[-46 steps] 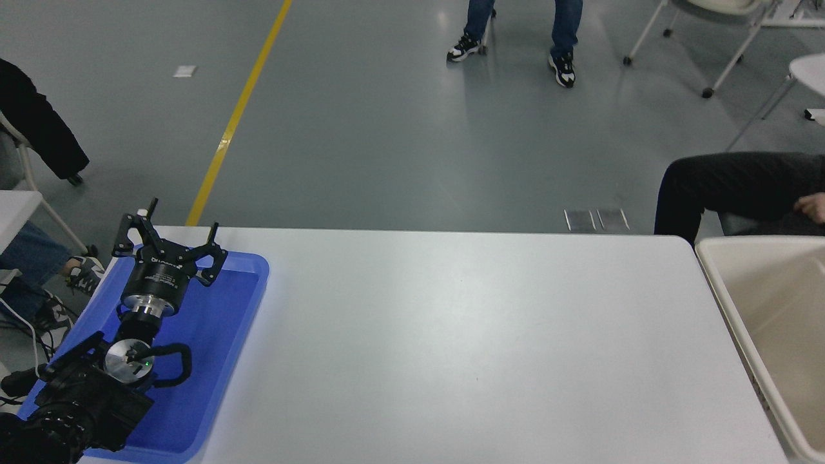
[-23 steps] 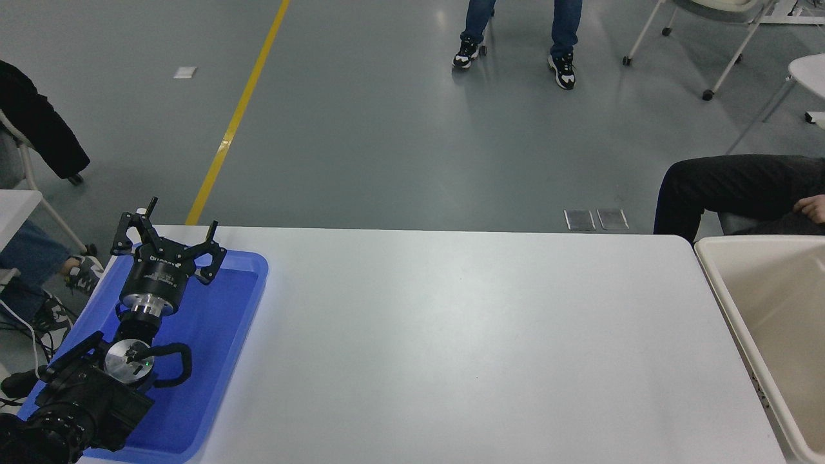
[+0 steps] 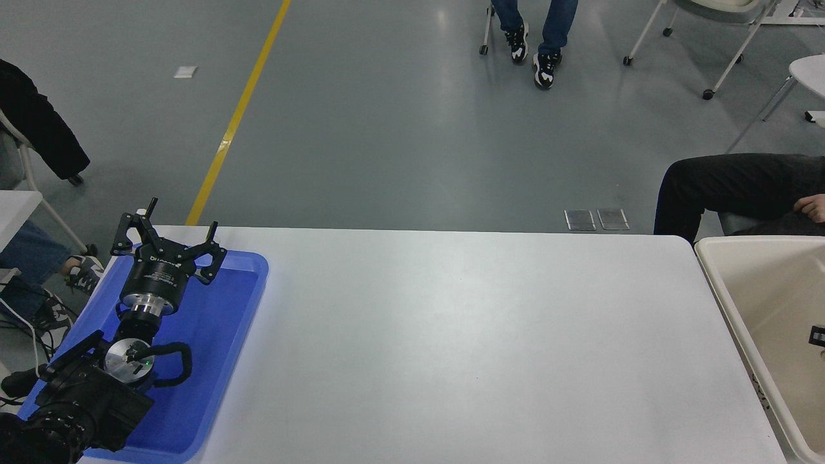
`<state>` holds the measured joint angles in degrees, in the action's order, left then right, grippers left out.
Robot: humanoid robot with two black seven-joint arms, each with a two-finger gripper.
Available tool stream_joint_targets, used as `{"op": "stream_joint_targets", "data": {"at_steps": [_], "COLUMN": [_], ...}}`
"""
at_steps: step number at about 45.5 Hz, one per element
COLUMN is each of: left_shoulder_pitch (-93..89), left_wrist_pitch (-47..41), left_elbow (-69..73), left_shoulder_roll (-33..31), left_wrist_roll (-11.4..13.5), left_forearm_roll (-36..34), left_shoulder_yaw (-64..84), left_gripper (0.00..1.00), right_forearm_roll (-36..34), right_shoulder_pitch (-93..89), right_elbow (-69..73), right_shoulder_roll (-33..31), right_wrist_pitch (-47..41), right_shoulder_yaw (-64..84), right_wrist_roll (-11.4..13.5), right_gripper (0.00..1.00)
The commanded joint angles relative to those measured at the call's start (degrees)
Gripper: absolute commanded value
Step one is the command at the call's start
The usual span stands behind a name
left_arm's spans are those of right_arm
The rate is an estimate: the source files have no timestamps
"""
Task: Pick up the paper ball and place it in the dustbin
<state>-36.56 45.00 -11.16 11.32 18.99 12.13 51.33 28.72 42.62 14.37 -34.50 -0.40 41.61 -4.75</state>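
No paper ball shows — the pick cannot begin. The left gripper [image 3: 174, 237], fingers apart, sits at eight o'clock over the tray [image 3: 213, 361]; the bin [image 3: 722, 293] waits at three o'clock — only the right gripper's tip is seen.

The desk [image 3: 464, 348] lies bare from centre out to 3 o'clock, wide-open passage. At 9 o'clock the blue tray [image 3: 219, 361] takes the corner, with the left claw [image 3: 169, 240] spread open above it, arm filling the 7 o'clock corner. At 3 o'clock the bin [image 3: 728, 303] wall rises past the desk edge. A small dark piece shows at the frame's right edge inside it.
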Motion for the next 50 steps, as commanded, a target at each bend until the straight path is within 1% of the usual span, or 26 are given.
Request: {"op": "stream_joint_targets", "data": {"at_steps": [1,9,15,20,24,27,33,37,41,44,47,50], "left_shoulder_pitch": [0.0,0.0,-0.1,-0.1,-0.1,-0.1,-0.1,-0.1,-0.1,-0.1,-0.1,-0.1], "left_wrist_pitch": [0.0,0.0,0.0,0.0,0.0,0.0,0.0,0.0,0.0,0.0,0.0,0.0], "left_elbow": [0.0,0.0,0.0,0.0,0.0,0.0,0.0,0.0,0.0,0.0,0.0,0.0], "left_shoulder_roll": [0.0,0.0,0.0,-0.1,-0.2,-0.2,-0.2,-0.2,-0.2,-0.2,-0.2,-0.2], "left_wrist_roll": [0.0,0.0,-0.1,-0.2,-0.2,-0.2,-0.3,-0.3,-0.3,-0.3,-0.3,-0.3], "left_forearm_roll": [0.0,0.0,0.0,0.0,0.0,0.0,0.0,0.0,0.0,0.0,0.0,0.0], "left_shoulder_yaw": [0.0,0.0,0.0,0.0,0.0,0.0,0.0,0.0,0.0,0.0,0.0,0.0], "left_gripper": [1.00,1.00,1.00,1.00,1.00,1.00,1.00,1.00,1.00,1.00,1.00,1.00], "right_forearm_roll": [-0.2,-0.2,-0.2,0.6,1.1,3.6,11.7,13.5,12.8,11.6,7.7,1.5], "right_shoulder_pitch": [-0.3,0.3,1.8,8.2,14.8,19.1,28.3,32.9,36.8,39.8,41.1,40.9], "right_elbow": [0.3,0.6,2.6,10.6,19.1,24.4,32.3,36.3,39.7,42.0,43.5,43.6], "right_shoulder_roll": [0.1,0.0,0.0,-1.2,-4.8,-6.1,-6.7,-6.8,-6.1,-4.4,-2.6,-1.7], "right_wrist_pitch": [0.1,0.0,-0.3,-0.2,-0.3,-0.4,-1.2,-2.0,-2.4,-2.1,-2.0,-1.6], "right_shoulder_yaw": [-1.1,-1.3,-1.1,-0.6,-0.2,1.0,4.6,7.5,7.9,7.4,5.2,1.6], "right_wrist_roll": [-0.1,-0.2,-0.8,-1.0,-0.6,-0.4,-0.3,-0.3,-0.4,-0.4,-0.4,-0.4], "right_gripper": [1.00,1.00,1.00,1.00,1.00,1.00,1.00,1.00,1.00,1.00,1.00,1.00]}}
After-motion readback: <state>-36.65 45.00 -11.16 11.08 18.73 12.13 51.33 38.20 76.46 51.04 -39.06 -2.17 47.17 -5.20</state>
